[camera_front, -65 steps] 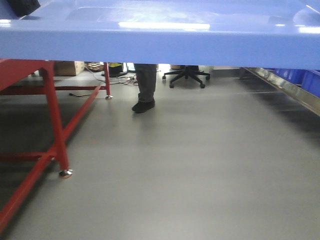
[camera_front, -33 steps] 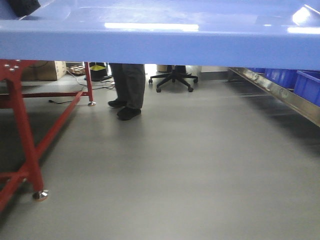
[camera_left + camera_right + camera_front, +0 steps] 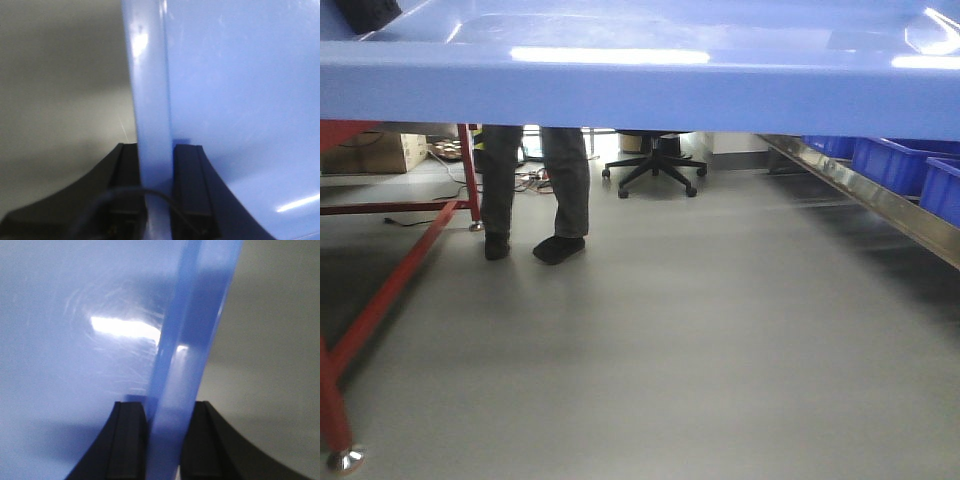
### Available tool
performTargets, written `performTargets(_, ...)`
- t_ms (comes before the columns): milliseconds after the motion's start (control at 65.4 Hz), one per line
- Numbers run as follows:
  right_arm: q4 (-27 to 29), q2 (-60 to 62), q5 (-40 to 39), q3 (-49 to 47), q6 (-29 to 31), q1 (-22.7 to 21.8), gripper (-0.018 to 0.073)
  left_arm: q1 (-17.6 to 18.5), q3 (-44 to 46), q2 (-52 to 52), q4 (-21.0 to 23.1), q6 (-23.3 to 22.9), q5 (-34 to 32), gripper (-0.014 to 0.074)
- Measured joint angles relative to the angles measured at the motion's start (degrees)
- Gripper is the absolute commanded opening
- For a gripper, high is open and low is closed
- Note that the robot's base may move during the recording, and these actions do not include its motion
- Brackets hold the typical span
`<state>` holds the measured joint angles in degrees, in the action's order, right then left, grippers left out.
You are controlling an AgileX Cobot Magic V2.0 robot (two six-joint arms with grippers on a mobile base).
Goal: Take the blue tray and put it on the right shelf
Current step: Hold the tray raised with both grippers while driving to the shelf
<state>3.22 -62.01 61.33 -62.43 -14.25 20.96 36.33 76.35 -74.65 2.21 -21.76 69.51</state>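
Note:
The glossy blue tray spans the whole top of the front view, held up in the air above the floor. In the left wrist view my left gripper is shut on the tray's left rim, one black finger on each side. My right gripper is likewise shut on the tray's right rim. The right shelf shows as a shiny steel rail running along the right side, below the tray's level.
Dark-blue bins sit on the steel shelf. A red table frame stands at the left. A person's legs and an office chair are ahead on the grey floor. A cardboard box lies at the far left.
The red frame, the legs and the chair have slid left in the front view, and more of the steel shelf and bins shows at the right. Both grippers still hold the tray.

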Motion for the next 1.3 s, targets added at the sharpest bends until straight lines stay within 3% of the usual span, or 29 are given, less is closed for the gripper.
performTargets(1300,-0.46,0.00,0.09,0.00,0.00,0.00,0.0071,0.00,0.00,0.00,1.35,0.00,0.61,-0.0048)
